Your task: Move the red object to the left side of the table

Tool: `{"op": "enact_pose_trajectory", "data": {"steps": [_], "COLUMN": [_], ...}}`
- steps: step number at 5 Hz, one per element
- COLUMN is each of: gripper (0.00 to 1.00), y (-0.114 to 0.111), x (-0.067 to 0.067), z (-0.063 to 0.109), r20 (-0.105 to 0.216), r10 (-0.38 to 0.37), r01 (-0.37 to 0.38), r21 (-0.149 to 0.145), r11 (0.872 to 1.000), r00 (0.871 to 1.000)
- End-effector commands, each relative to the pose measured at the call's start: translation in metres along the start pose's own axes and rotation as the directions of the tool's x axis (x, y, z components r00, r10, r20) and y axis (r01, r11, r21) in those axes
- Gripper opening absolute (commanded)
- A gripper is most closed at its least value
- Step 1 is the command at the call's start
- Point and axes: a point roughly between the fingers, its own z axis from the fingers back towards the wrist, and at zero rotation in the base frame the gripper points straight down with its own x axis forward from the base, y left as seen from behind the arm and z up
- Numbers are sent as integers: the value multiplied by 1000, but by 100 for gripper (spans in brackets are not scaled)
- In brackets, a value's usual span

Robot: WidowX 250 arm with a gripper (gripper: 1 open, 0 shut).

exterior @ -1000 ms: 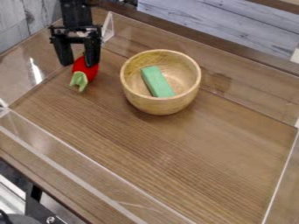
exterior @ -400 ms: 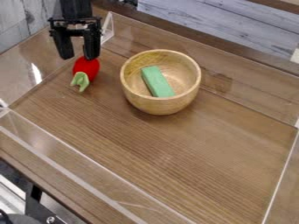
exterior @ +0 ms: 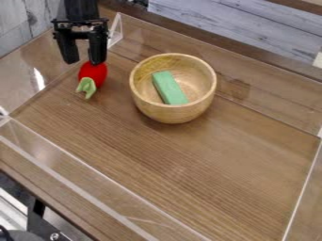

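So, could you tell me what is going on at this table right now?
A single robot arm has its gripper open just above the red object, a small toy strawberry lying on the table near its left wall. The jaws are spread and not holding it. To the right sits a wooden bowl with a flat green block inside.

The red toy (exterior: 89, 75) lies near the table's (exterior: 189, 169) far left corner, under the open gripper (exterior: 79, 56).
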Motion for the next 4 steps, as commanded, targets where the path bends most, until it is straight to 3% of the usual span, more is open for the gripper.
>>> {"op": "enact_pose_trajectory", "data": {"steps": [1, 4], "gripper": [100, 100], "y": [-2, -1], "x": [-1, 1], "z": [34, 30], "r20": [101, 95], "r10": [-18, -35], "r01": [13, 29], "r21": [53, 62], "r11": [999, 998], "r00": [995, 995]}}
